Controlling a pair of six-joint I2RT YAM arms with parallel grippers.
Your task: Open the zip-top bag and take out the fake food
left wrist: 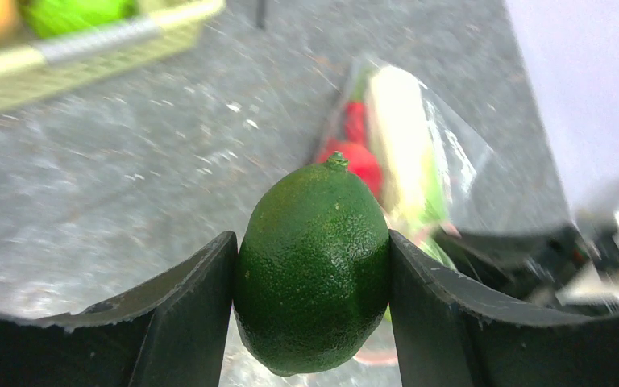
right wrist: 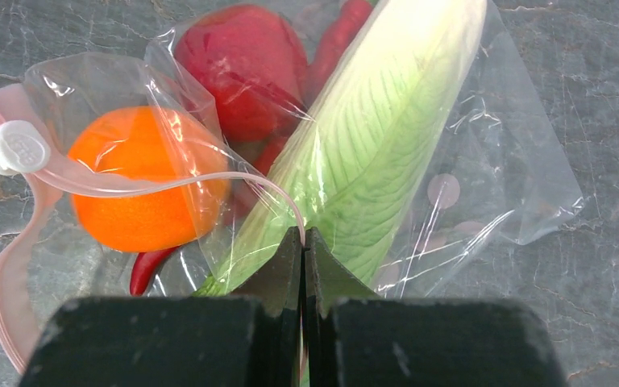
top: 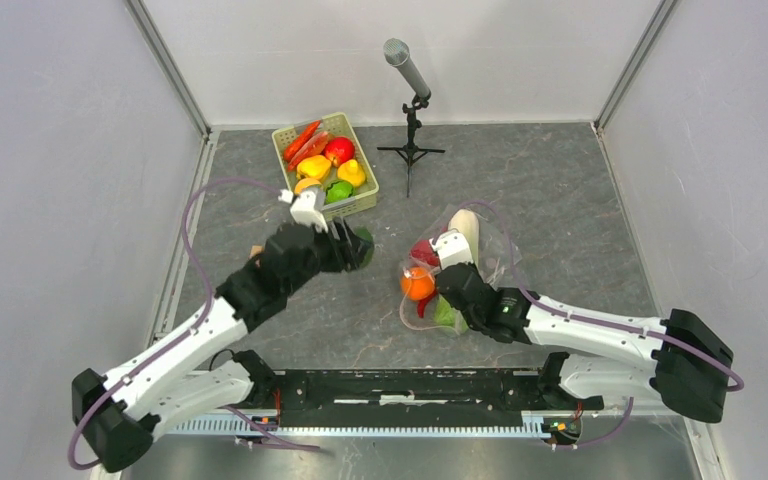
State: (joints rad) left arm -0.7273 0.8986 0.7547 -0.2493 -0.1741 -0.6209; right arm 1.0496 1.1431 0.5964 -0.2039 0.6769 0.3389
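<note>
My left gripper (top: 356,248) is shut on a dark green round fruit (left wrist: 314,266), which it holds off the table, left of the bag; both fingers (left wrist: 201,306) press its sides. The clear zip-top bag (right wrist: 508,169) lies open on the grey table. My right gripper (right wrist: 304,239) is shut on the bag's pale pink zip strip (right wrist: 209,177) at the mouth. Inside the bag lie a round orange (right wrist: 141,185), a red piece (right wrist: 242,72) and a long white-and-green cabbage (right wrist: 371,137). A white slider (right wrist: 12,147) sits on the strip's left end.
A green lattice basket (top: 290,135) with yellow peppers, red and green toy produce stands at the back left. A microphone on a small tripod (top: 410,110) stands behind the bag. White walls close the table on three sides.
</note>
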